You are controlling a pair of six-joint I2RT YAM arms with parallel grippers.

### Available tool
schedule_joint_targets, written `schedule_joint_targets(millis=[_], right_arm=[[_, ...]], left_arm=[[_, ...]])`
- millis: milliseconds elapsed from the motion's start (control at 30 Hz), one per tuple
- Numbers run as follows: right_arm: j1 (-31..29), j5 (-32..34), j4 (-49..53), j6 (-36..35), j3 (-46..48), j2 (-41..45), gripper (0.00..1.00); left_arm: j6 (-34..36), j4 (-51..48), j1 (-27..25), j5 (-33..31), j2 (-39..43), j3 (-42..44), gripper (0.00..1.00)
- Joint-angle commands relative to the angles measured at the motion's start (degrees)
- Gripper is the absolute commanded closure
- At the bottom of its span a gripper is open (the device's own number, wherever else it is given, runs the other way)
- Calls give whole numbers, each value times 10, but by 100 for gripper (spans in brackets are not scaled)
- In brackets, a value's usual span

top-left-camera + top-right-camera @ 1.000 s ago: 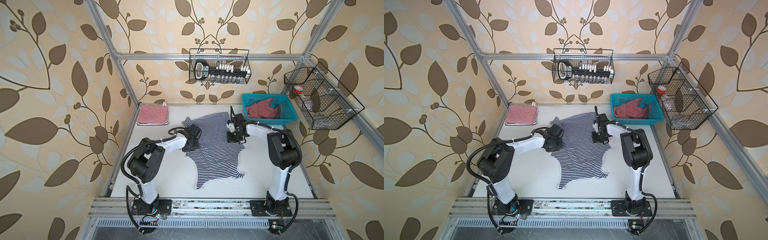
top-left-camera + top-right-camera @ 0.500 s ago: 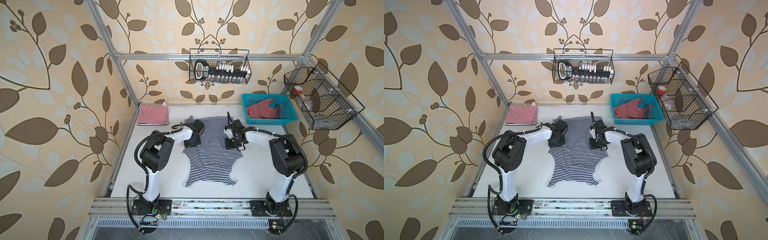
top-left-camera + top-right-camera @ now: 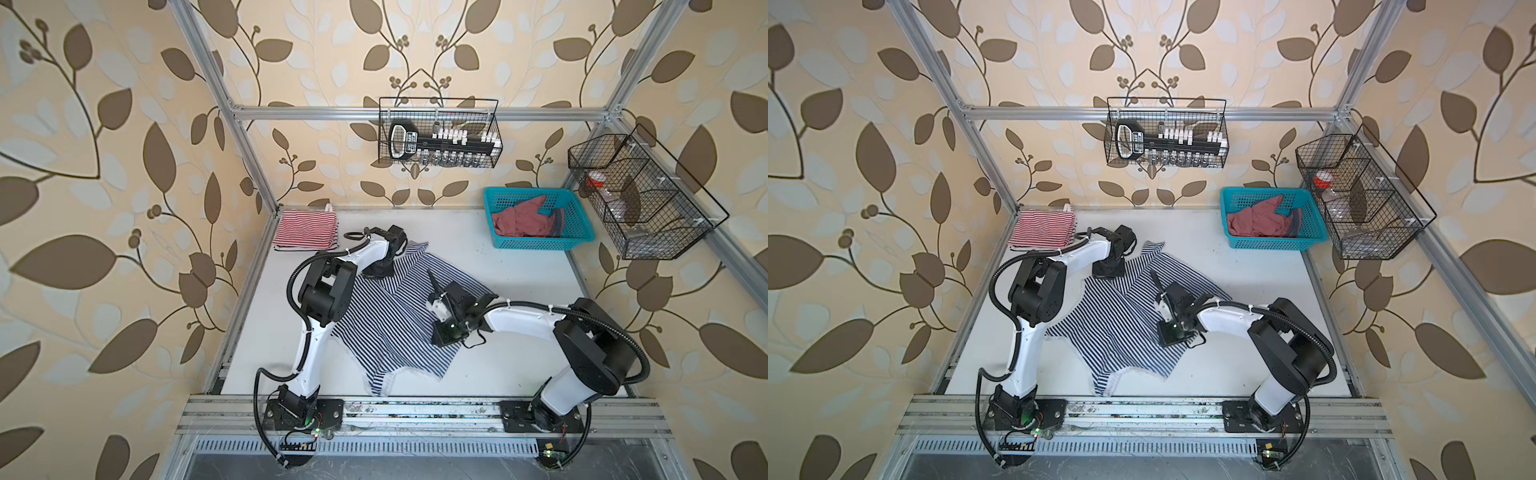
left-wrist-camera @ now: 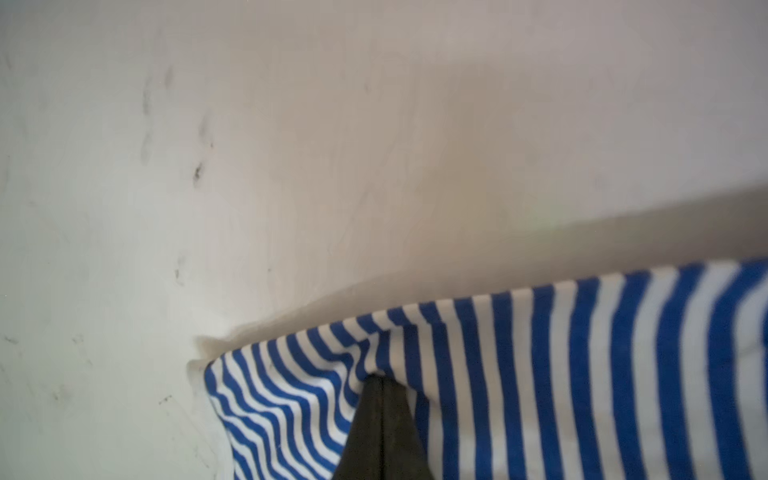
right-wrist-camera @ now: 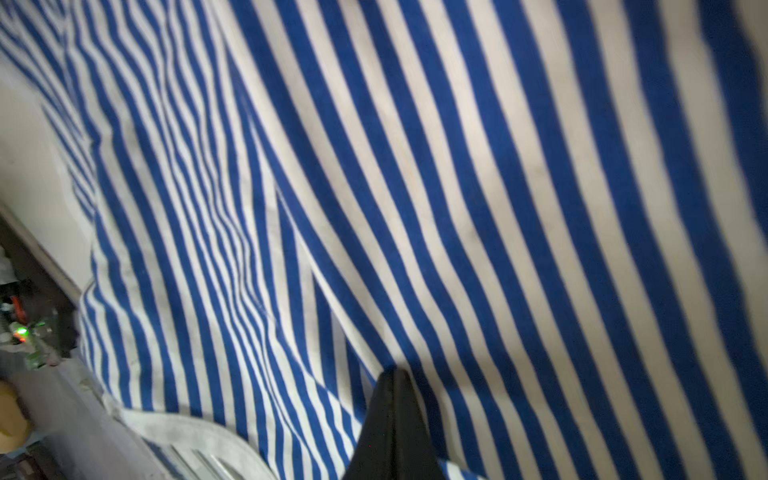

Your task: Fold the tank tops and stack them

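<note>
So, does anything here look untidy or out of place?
Yes. The navy-striped tank top lies askew and creased on the table. The dusty red top sits crumpled in the turquoise basket. The red-striped top looks neatly folded.

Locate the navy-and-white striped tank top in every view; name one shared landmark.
Top view: navy-and-white striped tank top spread mid-table.
Top view: the tank top, again mid-table.
Left wrist: its edge, pinched by the left gripper.
Right wrist: fills the frame, pinched by the right gripper.
Shared landmark: the white table.
</note>
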State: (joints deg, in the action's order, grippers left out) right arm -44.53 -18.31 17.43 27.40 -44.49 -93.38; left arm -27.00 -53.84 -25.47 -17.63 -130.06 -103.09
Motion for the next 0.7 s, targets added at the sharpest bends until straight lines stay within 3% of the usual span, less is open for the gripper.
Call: schedule_joint_targets(millis=[0, 133, 267, 367, 500, 667], right_arm=[[-50, -13, -10, 96, 52, -42, 93], [-95, -56, -127, 168, 52, -65, 93], [-99, -99, -247, 224, 39, -80, 90], [-81, -94, -216, 204, -5, -64, 88], [-38, -72, -122, 142, -60, 4, 82], [49, -22, 20, 45, -105, 87, 74]], left_arm=[[37, -25, 17, -14, -62, -42, 100], [56, -17, 18, 20, -99, -106, 100], [75, -1, 18, 47, -120, -169, 100], [83, -5, 18, 54, -114, -208, 100], [99, 7, 18, 51, -40, -214, 100], [105, 40, 15, 61, 87, -139, 100]])
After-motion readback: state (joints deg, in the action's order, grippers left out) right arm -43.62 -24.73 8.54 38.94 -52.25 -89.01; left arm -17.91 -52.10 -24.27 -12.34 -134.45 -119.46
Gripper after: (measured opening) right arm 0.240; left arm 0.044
